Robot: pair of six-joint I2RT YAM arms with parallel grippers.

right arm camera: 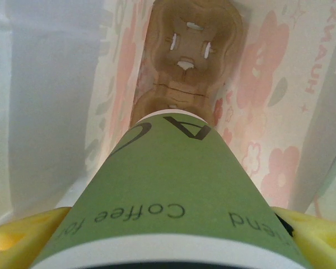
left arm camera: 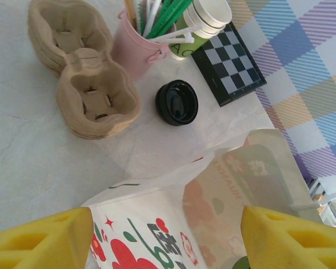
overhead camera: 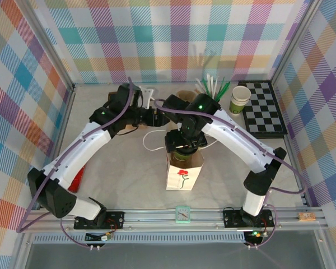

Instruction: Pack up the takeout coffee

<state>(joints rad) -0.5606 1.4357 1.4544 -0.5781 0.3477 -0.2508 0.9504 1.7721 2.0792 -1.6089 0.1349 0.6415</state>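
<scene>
On the left, the left arm reaches in over the tabletop [overhead camera: 117, 179] toward the middle. Its left end effector [left arm camera: 168, 224] is released: its 2 yellow fingers [left arm camera: 39, 241] stand wide apart, with the upper edge of the white flower-printed paper bag [overhead camera: 182, 176] between them, and whether either pad touches the paper cannot be told. Past that edge, the left wrist view shows a stack of brown pulp cup carriers [left arm camera: 95, 101] lying flat, a loose black lid [left arm camera: 176, 102] just beside them, and a pink cup of straws [left arm camera: 135, 50] behind. In the middle the bag stands upright with its mouth open upward. The right end effector [right arm camera: 168, 224] hangs directly over that mouth, pointing straight down. It is clenched on the takeout coffee [right arm camera: 168, 185], with 1 yellow finger [right arm camera: 22, 238] against each side of the green sleeve near the cup's top. The cup is upright with its long axis vertical, in line with the end effector. Its narrower base points down into the bag and its dark-rimmed lid end faces up toward the wrist. It is partly inside the bag, between the paper walls, above another pulp carrier [right arm camera: 185, 50] lying at the bottom. Whether the base touches that carrier cannot be told. Farther right stand a lidless green-and-cream cup [overhead camera: 240, 100] and a checkerboard [overhead camera: 263, 109].
</scene>
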